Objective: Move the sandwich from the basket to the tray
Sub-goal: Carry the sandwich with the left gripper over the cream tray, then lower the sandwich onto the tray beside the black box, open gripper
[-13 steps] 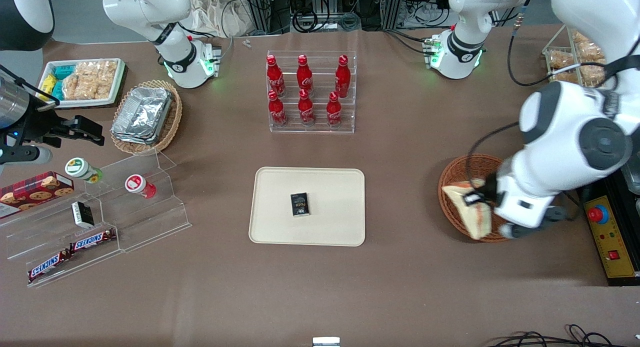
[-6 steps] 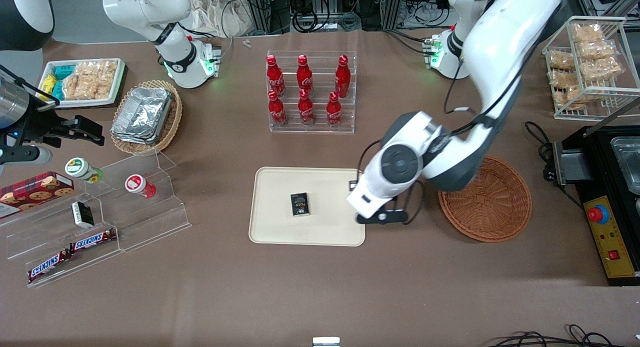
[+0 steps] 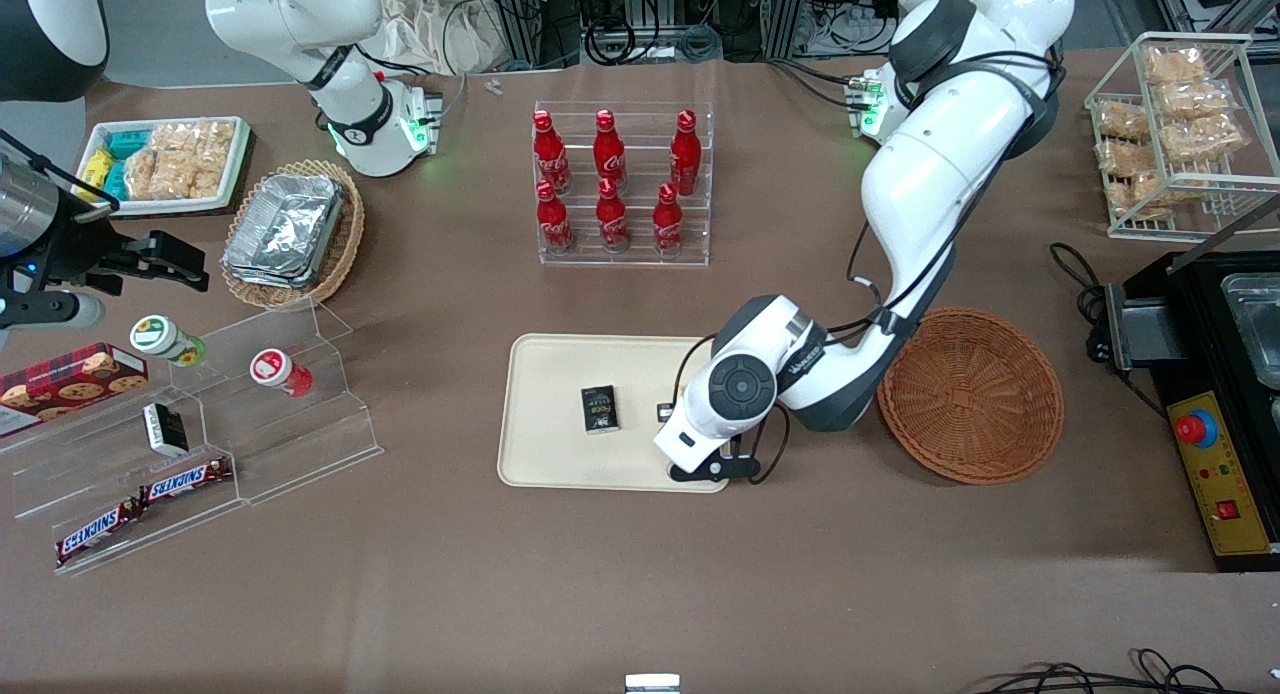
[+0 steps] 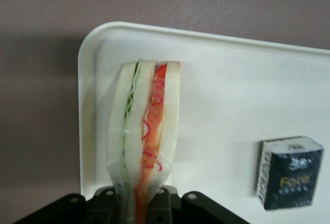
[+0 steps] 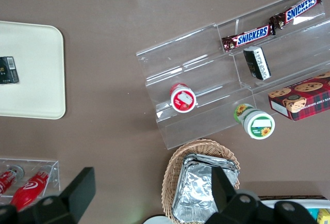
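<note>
I have the gripper (image 4: 139, 203) clamped on the sandwich (image 4: 144, 131), held edge-down over the tray (image 4: 216, 105) corner nearest the empty basket (image 3: 970, 394); clear of the small box (image 4: 290, 172), presumably for lowering.

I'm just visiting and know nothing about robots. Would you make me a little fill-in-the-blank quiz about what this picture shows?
1. The gripper is shut on the ____, pinching it at one end.
2. That food hangs over a corner of the cream ____.
3. The round reddish-brown basket beside the tray holds ____.
4. A small ____ box already lies on the tray.

Missing words: sandwich; tray; nothing; black
</note>
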You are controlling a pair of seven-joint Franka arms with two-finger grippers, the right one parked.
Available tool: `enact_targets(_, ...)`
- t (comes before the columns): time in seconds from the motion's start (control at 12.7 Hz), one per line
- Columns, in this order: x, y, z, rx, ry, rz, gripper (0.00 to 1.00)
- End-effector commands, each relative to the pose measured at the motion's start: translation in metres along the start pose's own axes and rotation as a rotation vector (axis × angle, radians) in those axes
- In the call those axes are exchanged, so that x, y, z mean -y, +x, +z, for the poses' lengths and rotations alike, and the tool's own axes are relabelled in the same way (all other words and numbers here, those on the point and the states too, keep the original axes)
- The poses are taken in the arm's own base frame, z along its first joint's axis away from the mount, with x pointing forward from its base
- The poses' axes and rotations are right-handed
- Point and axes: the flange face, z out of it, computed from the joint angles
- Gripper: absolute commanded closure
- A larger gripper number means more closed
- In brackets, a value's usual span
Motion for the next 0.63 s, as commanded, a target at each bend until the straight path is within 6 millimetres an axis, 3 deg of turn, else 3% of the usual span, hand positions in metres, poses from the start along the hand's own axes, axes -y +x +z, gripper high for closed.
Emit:
enact_targets(0.0, -0.006, 0.004, -0.003, -0.028, 0.015, -0.009, 0.0)
enact_targets(0.16, -0.004, 0.005, -0.021, -0.036, 0.012, -0.053, 0.0)
enact_targets(0.39, 0.007, -0.002, -0.093, -0.058, 0.071, -0.088, 0.0)
enact_targets(0.47, 0.022, 0.002, -0.124, -0.073, 0.084, -0.109, 0.0)
enact_targets(0.55, 0.055, 0.014, -0.151, -0.06, 0.1, -0.156, 0.0)
